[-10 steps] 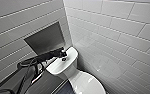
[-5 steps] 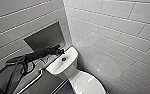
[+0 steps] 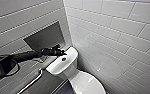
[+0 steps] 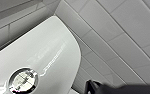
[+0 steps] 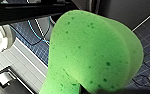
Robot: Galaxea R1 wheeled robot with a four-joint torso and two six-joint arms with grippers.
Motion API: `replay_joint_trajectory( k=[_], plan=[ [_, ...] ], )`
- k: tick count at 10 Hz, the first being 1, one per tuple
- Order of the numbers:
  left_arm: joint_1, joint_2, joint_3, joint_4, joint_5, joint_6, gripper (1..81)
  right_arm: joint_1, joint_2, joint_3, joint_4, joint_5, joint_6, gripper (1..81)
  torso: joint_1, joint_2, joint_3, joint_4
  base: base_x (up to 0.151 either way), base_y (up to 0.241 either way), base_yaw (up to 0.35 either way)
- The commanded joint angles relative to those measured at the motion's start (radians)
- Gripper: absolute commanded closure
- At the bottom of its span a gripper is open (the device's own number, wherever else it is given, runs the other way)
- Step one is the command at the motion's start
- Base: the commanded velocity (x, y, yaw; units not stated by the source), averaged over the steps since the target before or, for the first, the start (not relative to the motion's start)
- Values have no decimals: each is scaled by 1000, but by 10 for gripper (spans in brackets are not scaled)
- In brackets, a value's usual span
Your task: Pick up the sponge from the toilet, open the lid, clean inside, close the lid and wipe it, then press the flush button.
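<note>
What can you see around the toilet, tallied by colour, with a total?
White: 2, the lid and the tank top.
Green: 1, the sponge.
Silvery: 1, the flush button.
Total: 4.

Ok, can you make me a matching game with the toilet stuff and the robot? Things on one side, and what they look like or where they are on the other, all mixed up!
Things:
1. sponge
2. flush button
3. lid
4. left hand

Clues:
A. white and closed
B. bright green
C. black, close above the tank top
D. small and round, set in the tank top

Pairs: 1-B, 2-D, 3-A, 4-C
</note>
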Motion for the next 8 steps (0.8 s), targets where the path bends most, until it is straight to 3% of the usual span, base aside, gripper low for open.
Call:
replay_joint_trajectory(
  k=[1,3,5,8],
  plan=[
    [-55,-420,462,-21,71,11,811,-6,9,14,3,-81,1,811,0,0,0,0,0,0,0],
    [57,-528,558,-18,71,17,811,0,9,13,3,-81,2,811,0,0,0,0,0,0,0],
    [240,-627,674,83,55,17,811,7,9,13,3,-81,1,811,0,0,0,0,0,0,0],
    [531,-660,722,237,-46,18,811,15,11,13,-1,-81,-1,811,0,0,0,0,0,0,0]
  ],
)
